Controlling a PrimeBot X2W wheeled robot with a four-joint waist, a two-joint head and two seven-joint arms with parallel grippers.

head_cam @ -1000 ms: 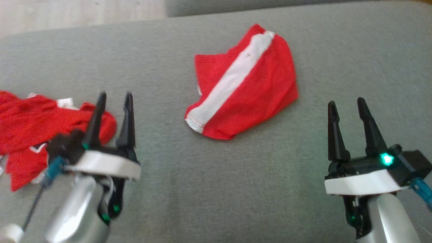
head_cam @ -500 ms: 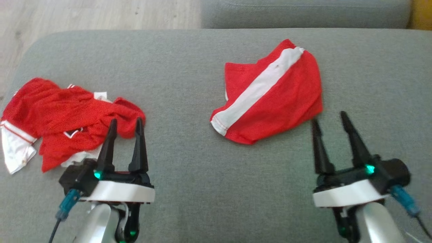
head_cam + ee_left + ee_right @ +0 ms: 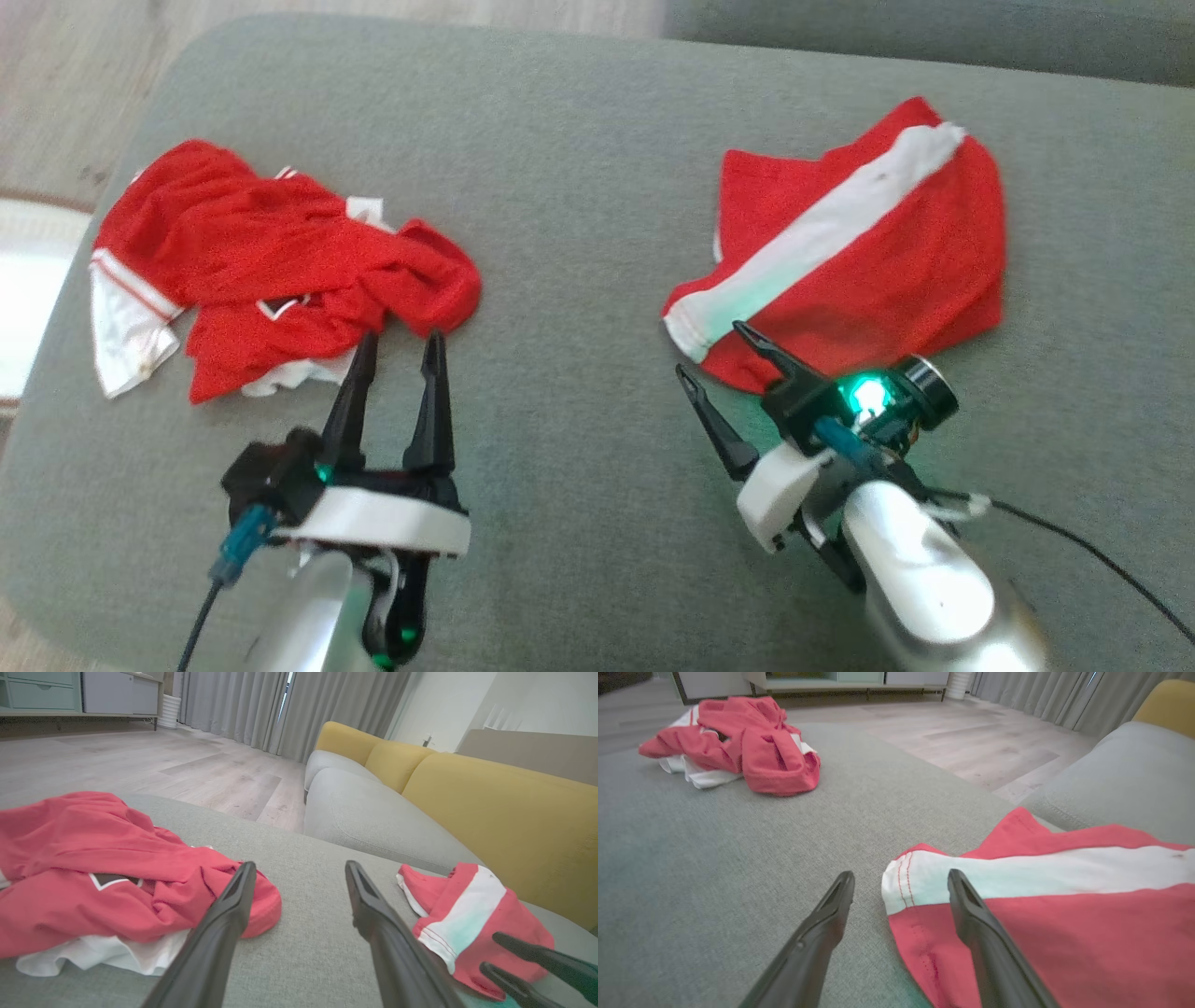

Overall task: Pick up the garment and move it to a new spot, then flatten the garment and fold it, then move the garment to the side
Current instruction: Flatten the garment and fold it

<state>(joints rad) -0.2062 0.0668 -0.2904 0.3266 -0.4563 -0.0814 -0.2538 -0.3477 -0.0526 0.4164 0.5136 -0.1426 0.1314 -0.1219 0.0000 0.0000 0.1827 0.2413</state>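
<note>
While your left gripper [image 3: 401, 338] and right gripper [image 3: 714, 350] stood spread, empty, two garments lay on the cushion [image 3: 579, 187]: crumpled garment [image 3: 271, 271] near its left edge, folded garment [image 3: 868, 271] right of centre; bare fabric between.

The head camera looks steeply down from above onto the grey cushion [image 3: 579, 187]. The left pincer [image 3: 401, 338] and the right pincer [image 3: 710, 349] rise from its lower edge. The left wrist camera sits low and close over the cushion, facing along its own fingers toward the yellow sofa back [image 3: 490, 812] and the curtains [image 3: 327, 709]. The right wrist camera sits just as low, facing across the cushion to the wooden floor [image 3: 994, 742]. All three views share the crumpled red garment [image 3: 280, 252] and the striped red garment [image 3: 868, 261]. The left wrist view also catches the right pincer at its lower right.
</note>
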